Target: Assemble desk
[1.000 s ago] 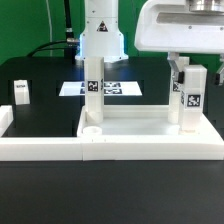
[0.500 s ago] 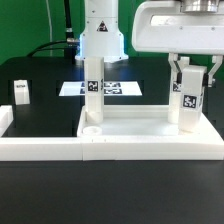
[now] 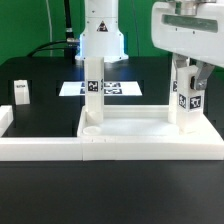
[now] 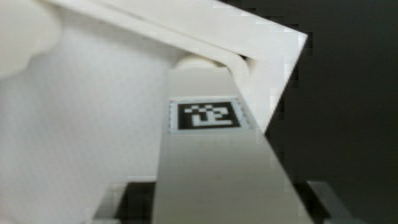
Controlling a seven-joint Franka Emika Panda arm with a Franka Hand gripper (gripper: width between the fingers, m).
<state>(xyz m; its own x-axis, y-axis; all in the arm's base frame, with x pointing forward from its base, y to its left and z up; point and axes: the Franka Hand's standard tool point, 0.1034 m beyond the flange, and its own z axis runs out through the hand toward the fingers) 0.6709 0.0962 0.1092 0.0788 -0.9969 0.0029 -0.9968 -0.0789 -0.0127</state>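
The white desk top (image 3: 140, 124) lies on the black table with its rim up. One leg (image 3: 92, 90) stands upright at its far corner on the exterior view's left. A second tagged leg (image 3: 190, 106) stands at the corner on the right. My gripper (image 3: 191, 74) is down over this leg's upper part, one finger on each side, shut on it. In the wrist view the same leg (image 4: 214, 165) with its tag (image 4: 208, 113) fills the space between the dark fingers (image 4: 134, 203), its far end against the desk top (image 4: 107, 90). A loose leg (image 3: 21, 92) rests at far left.
A long low white border rail (image 3: 40, 149) runs along the front and turns back at the left. The marker board (image 3: 122, 88) lies behind the desk top. The arm's white base (image 3: 100, 35) stands at the back.
The hand has closed its fingers on the right leg's upper part. That leg has turned in place; the other legs and desk top have not shifted.
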